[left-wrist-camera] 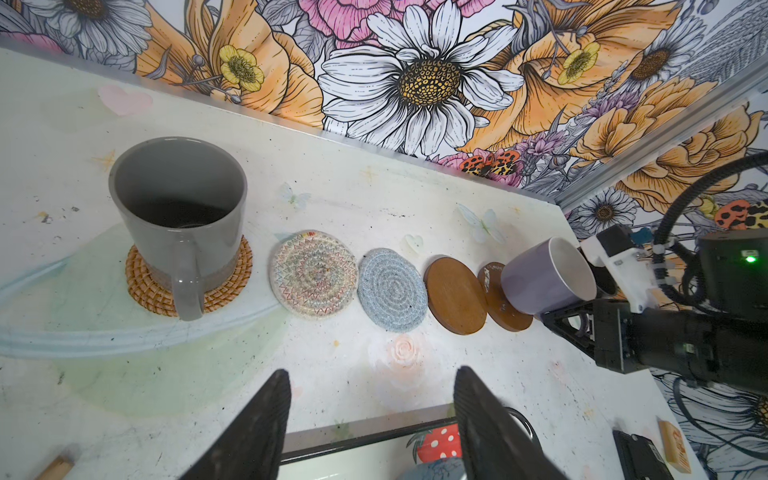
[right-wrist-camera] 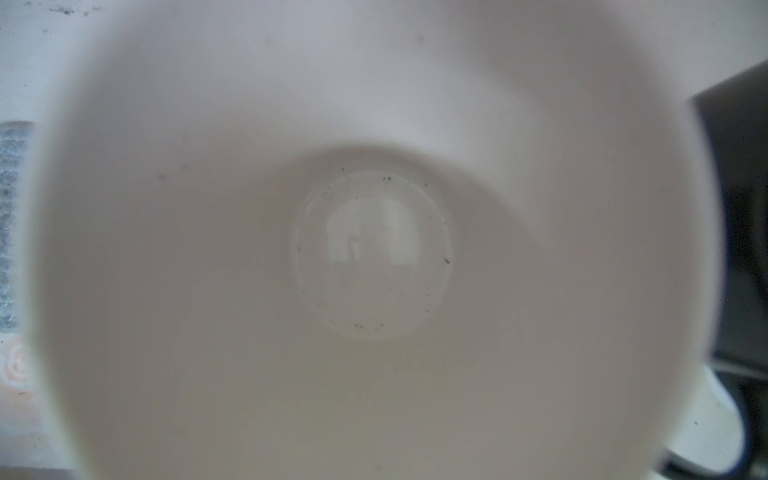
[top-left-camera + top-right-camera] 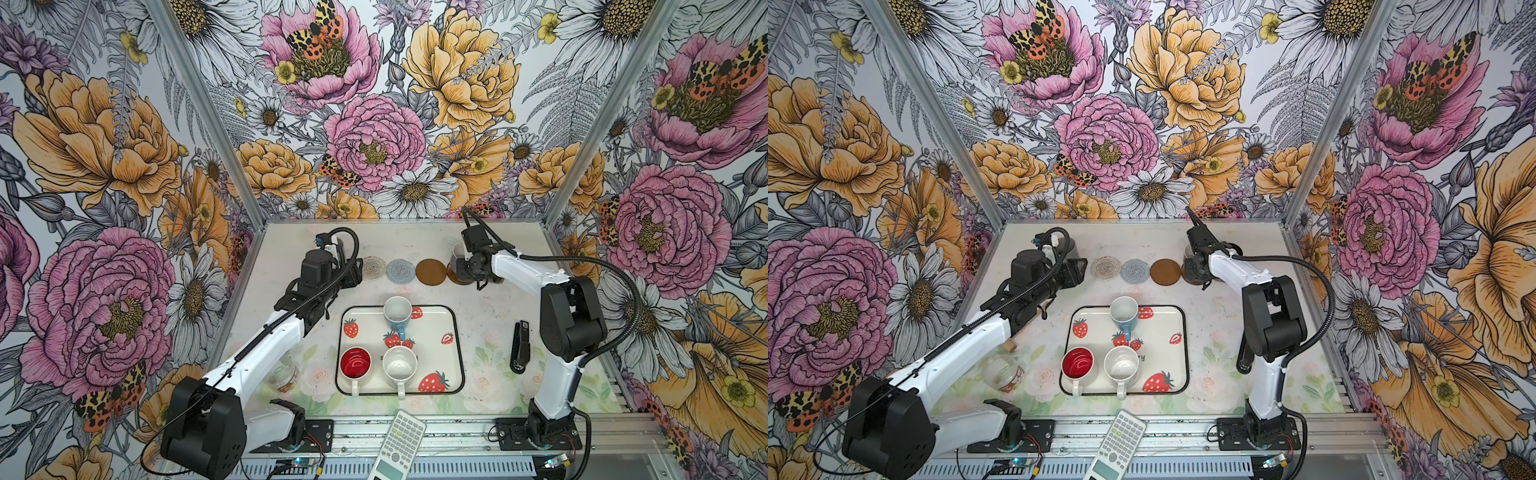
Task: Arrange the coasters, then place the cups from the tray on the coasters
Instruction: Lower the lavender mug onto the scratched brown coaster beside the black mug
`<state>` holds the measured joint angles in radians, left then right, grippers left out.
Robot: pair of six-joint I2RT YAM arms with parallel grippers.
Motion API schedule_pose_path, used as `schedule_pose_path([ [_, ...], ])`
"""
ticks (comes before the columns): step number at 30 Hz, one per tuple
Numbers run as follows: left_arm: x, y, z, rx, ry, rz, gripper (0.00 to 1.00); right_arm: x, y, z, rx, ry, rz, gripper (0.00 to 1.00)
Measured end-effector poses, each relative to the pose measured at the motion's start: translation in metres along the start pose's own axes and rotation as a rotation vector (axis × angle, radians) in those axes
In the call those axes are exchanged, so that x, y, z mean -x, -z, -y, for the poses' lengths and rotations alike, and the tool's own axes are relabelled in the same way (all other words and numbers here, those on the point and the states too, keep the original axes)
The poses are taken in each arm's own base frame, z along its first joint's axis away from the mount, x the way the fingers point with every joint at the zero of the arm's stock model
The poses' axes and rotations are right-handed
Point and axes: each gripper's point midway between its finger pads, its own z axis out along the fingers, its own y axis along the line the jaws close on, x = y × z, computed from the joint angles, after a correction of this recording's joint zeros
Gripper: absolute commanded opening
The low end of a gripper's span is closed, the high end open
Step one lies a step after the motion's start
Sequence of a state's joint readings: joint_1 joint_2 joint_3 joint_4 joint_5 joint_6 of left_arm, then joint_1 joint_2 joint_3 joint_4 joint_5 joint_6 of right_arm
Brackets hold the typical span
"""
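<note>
Nearest me, the strawberry tray [image 3: 440,357] held 3 cups: white mug w/ red inside [image 3: 355,362], speckled white mug [image 3: 400,365], light blue mug [image 3: 397,311]. All sat short of the L gripper [image 1: 372,374], whose jaws stood apart w/ nothing btwn them, above bare table just past the tray's far rim.

Beyond those jaws ran the coaster row. The tall grey mug [image 1: 183,216] sat on the rattan coaster [image 1: 141,291]. Then came the whitish crochet coaster [image 1: 313,274], blue-grey crochet coaster [image 1: 392,291] & brown disc [image 1: 455,297], all bare.

Farthest, the R gripper [image 3: 464,266] clamped the lavender mug [image 1: 544,282], tilted, its base low over a brown coaster [image 1: 505,309] right by the disc; couldn't tell if it touched.

Risk, imo: set down tilted, the base edge could catch that coaster's rim & shove it into the disc, or the mug could rock. The black mug [image 2: 735,216] stood just beside those jaws, so a sideways drift on release could knock it.
</note>
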<state>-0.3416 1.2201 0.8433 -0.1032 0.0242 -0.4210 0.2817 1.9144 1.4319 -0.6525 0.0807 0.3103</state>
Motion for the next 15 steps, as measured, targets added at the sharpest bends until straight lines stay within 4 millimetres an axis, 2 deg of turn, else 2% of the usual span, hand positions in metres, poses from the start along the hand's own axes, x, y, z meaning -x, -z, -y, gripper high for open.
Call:
schedule_pose_path([
  [15, -0.0041, -0.0039, -0.0023, 0.007, 0.0, -0.014, 0.64, -0.0017, -0.0086, 0.0072, -0.013, 0.012, -0.017, 0.0],
])
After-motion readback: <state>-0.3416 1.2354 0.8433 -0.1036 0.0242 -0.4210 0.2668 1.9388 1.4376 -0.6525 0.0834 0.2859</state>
